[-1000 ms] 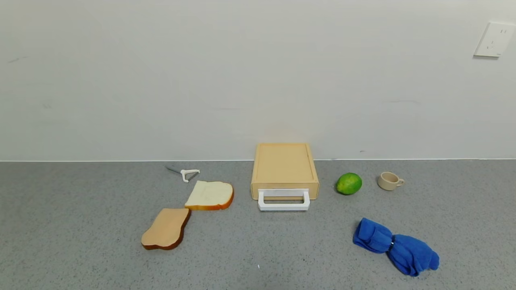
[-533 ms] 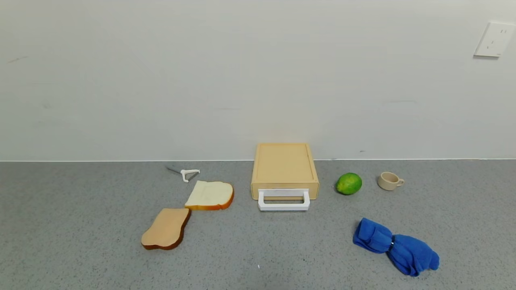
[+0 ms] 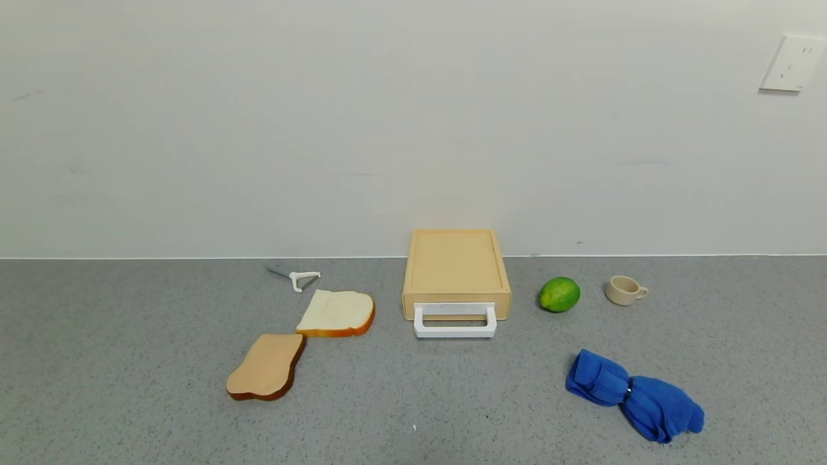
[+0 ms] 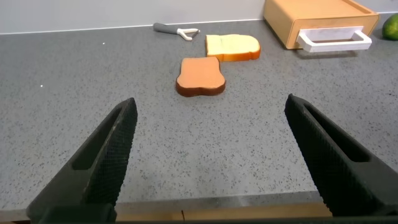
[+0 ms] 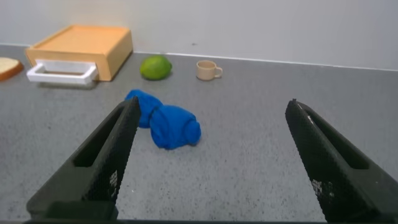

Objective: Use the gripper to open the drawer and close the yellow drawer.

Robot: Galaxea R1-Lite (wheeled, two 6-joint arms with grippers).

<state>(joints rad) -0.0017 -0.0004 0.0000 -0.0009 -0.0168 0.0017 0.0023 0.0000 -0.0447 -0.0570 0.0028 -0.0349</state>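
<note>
The pale yellow-tan drawer box [image 3: 456,266] stands against the back wall at the middle of the grey counter, shut, with its white loop handle [image 3: 455,321] facing me. It also shows in the left wrist view [image 4: 317,18] and in the right wrist view [image 5: 84,46]. Neither gripper shows in the head view. My left gripper [image 4: 211,109] is open and empty, high over the counter's near edge, far from the drawer. My right gripper [image 5: 211,106] is open and empty, near the front right, with the blue cloth beyond it.
Two bread slices [image 3: 337,312] [image 3: 266,366] and a white peeler [image 3: 298,278] lie left of the drawer. A green lime [image 3: 559,294] and a small beige cup [image 3: 624,290] stand to its right. A blue cloth [image 3: 633,395] lies at the front right.
</note>
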